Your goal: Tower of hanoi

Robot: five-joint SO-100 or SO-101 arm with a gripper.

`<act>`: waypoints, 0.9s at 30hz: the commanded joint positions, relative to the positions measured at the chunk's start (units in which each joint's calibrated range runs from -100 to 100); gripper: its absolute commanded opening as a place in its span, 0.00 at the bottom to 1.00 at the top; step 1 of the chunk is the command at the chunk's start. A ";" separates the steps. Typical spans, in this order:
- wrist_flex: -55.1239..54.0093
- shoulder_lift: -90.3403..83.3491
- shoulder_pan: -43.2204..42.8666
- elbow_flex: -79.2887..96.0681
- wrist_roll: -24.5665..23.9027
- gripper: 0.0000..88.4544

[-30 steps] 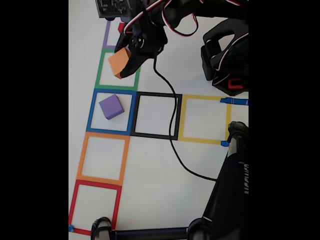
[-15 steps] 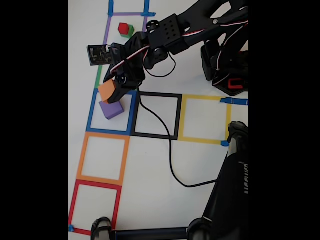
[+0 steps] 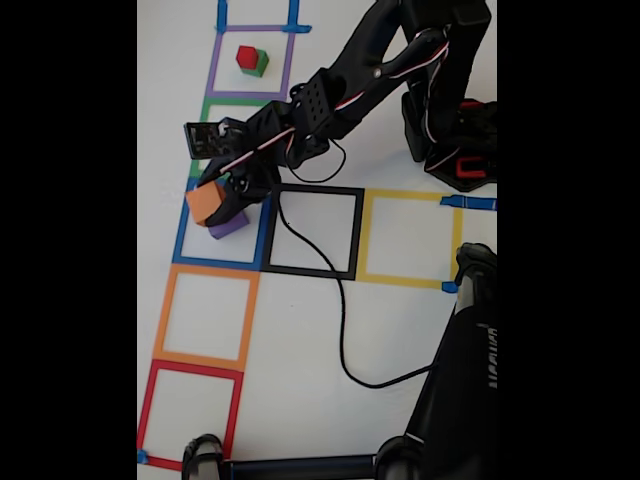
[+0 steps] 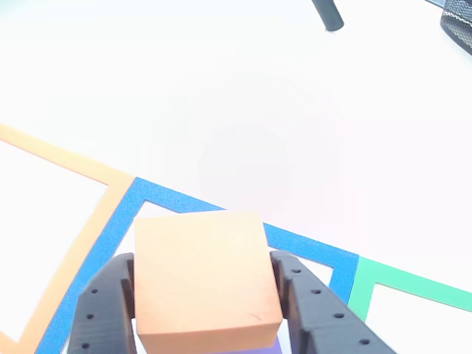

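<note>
Near the tabletop's (image 3: 400,330) left edge, the claw (image 4: 206,295) pinches the orange cube (image 3: 204,201) over the purple cube (image 3: 230,226), apparently for stacking.

It looked like a hobby or lab robotics bench: a plain white table (image 3: 300,330) was marked with coloured tape squares (image 3: 205,316), a black servo arm (image 3: 380,60) trailed a loose cable (image 3: 340,300), and a dark stand (image 3: 455,390) stood beside it.
</note>
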 commanded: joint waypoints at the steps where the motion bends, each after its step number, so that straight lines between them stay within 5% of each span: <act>1: -5.85 2.39 0.20 -0.15 0.36 0.07; 27: -14.27 8.52 0.00 2.85 0.36 0.07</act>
